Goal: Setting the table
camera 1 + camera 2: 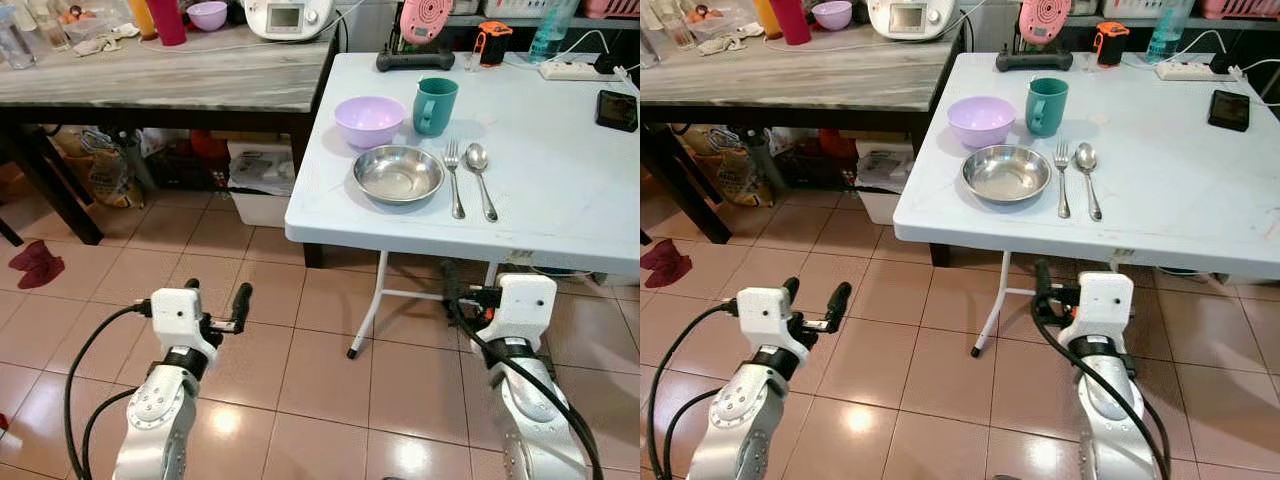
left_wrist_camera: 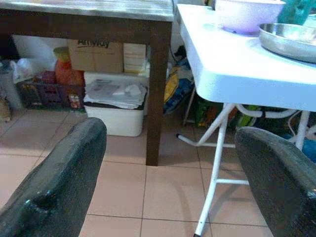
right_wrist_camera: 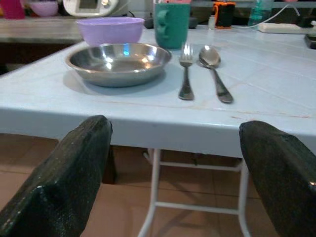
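On the white folding table (image 1: 560,200) stand a steel plate (image 1: 398,173), a purple bowl (image 1: 369,119) behind it and a teal mug (image 1: 435,105) beside the bowl. A fork (image 1: 454,178) and a spoon (image 1: 480,175) lie side by side to the right of the plate. My right gripper (image 3: 175,123) is open and empty, held low in front of the table's near edge, about level with the tabletop. My left gripper (image 1: 215,298) is open and empty too, over the tiled floor to the left of the table.
A dark wooden table (image 1: 150,75) with a marbled top stands at the left, carrying cups and an appliance. A white bin (image 1: 260,185) and boxes sit beneath it. A phone (image 1: 616,110) and a power strip (image 1: 575,70) lie at the white table's far right. Red slippers (image 1: 35,265) lie on the floor.
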